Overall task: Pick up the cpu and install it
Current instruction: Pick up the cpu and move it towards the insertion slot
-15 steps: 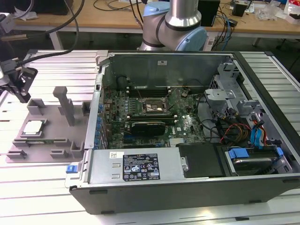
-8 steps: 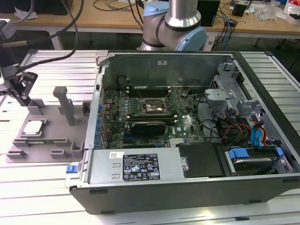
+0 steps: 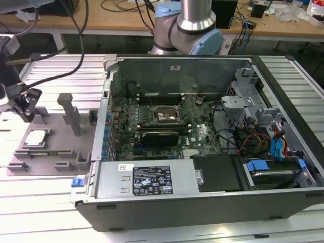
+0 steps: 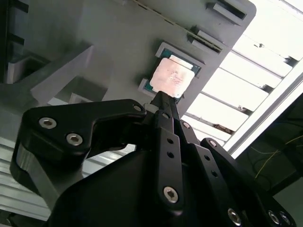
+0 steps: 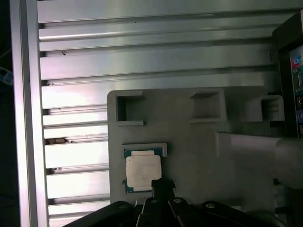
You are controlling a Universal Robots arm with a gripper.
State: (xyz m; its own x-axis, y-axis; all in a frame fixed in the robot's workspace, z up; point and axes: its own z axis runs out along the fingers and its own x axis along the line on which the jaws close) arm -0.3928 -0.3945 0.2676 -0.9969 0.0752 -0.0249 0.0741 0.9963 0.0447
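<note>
The hand (image 4: 164,98), fingertips pinched together and empty, hangs over one edge of the cpu (image 4: 171,78), which lies low-framed in the grey fixture (image 3: 58,144).

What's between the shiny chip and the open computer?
In the exterior view, a grey upright post on the holder plate stands between chip and computer.

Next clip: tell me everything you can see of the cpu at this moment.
The cpu is a small flat square chip with a pale, shiny metal top and a thin darker rim. It lies flat, top up, in a shallow pocket with raised corner edges on the grey fixture plate. That is at the exterior view's left, outside the computer case. The gripper hangs over one edge; contact cannot be judged.
</note>
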